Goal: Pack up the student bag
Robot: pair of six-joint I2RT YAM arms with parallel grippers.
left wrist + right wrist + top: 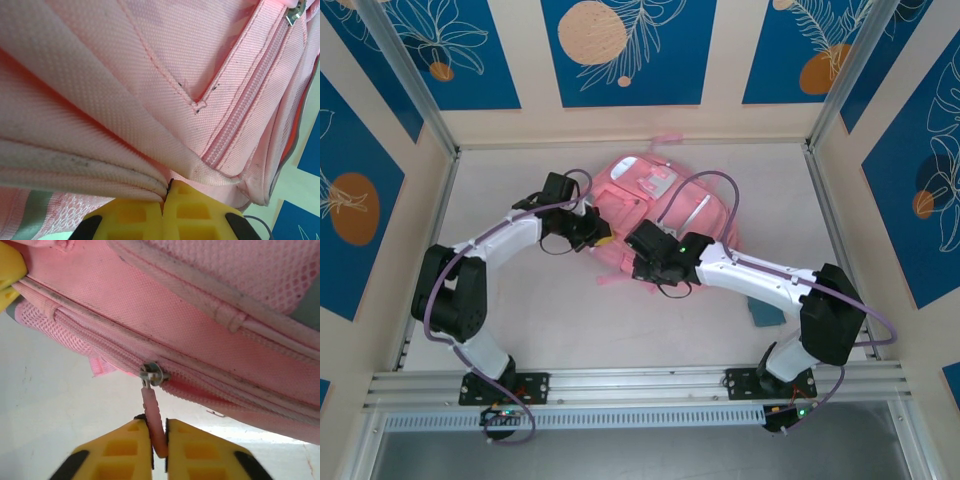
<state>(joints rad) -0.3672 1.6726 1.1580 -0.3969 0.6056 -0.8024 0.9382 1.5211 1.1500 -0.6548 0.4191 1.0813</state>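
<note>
Right wrist view gives the clearest reading of the step. The right gripper (159,434) is clenched on the thin pink zipper pull (152,407), which hangs from the slider (152,374) at mid-frame. The zipper line runs from upper left to lower right across the student bag (210,335).

In the left wrist view, the left gripper (164,194) is clamped on a fold of the bag's fabric at bottom centre. From the top external view the bag is seen lying just above the middle of the table (570,320), with a gripper at each of its lower flanks.

The step in hand is judged to be running a zipper. It would be done well if the pull were drawn along the line of the teeth rather than away from them (so slim a tab could slip from the pads). The fold should be held taut by the left gripper, so that cloth is not bunched ahead of the slider.

Which compartment this zipper serves cannot be told, nor which way it is meant to travel. Whether any pocket stands open cannot be made out. A teal object (760,312) at lower right is largely covered by the right arm and cannot be identified.
</note>
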